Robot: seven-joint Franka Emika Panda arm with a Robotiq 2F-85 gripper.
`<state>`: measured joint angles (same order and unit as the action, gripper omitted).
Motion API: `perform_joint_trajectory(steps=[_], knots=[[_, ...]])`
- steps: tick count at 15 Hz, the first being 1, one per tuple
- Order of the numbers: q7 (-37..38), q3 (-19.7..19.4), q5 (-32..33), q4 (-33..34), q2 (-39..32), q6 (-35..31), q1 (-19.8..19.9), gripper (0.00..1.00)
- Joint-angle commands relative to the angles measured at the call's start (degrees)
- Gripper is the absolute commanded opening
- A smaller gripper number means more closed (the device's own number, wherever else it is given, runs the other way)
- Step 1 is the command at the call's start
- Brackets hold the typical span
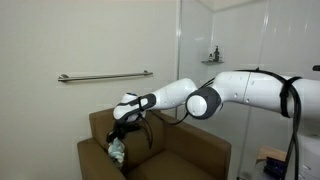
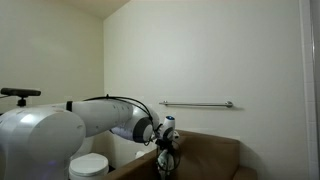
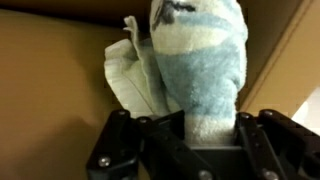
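My gripper [image 3: 210, 128] is shut on a soft striped cloth [image 3: 200, 60], pale blue and white and fuzzy like a sock or towel; a lighter grey-white piece of cloth [image 3: 130, 75] hangs beside it. In an exterior view the gripper [image 1: 122, 130] hangs over the left part of a brown armchair [image 1: 190, 150], and the pale cloth [image 1: 117, 151] dangles below it, just above the seat. In an exterior view the gripper [image 2: 167, 150] shows above the same brown chair [image 2: 210, 155], but the cloth is hard to make out there.
A metal grab bar [image 1: 105, 76] runs along the white wall behind the chair, also seen as a bar [image 2: 197, 103]. A white round object [image 2: 90, 166] stands beside the chair. A shelf with small items [image 1: 212, 58] is at the back.
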<state>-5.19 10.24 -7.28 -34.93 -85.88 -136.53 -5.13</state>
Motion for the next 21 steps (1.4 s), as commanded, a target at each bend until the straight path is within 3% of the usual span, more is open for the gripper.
perform_joint_trajectory(steps=[1,4,12,17,19,21], knots=[[-1.37,-3.27,-0.15,-2.39,-0.11,-6.17,3.93,0.05],[-1.31,-6.35,0.76,-3.8,-0.23,-11.73,8.27,0.05],[1.97,-15.8,4.53,-3.05,-0.1,-10.23,15.8,0.05],[5.98,-23.79,9.43,-0.31,0.34,-9.94,21.89,0.05],[12.87,-27.77,11.86,-0.37,0.41,-9.3,22.05,0.05],[18.85,-31.7,12.04,-3.48,1.32,-7.48,19.6,0.05]])
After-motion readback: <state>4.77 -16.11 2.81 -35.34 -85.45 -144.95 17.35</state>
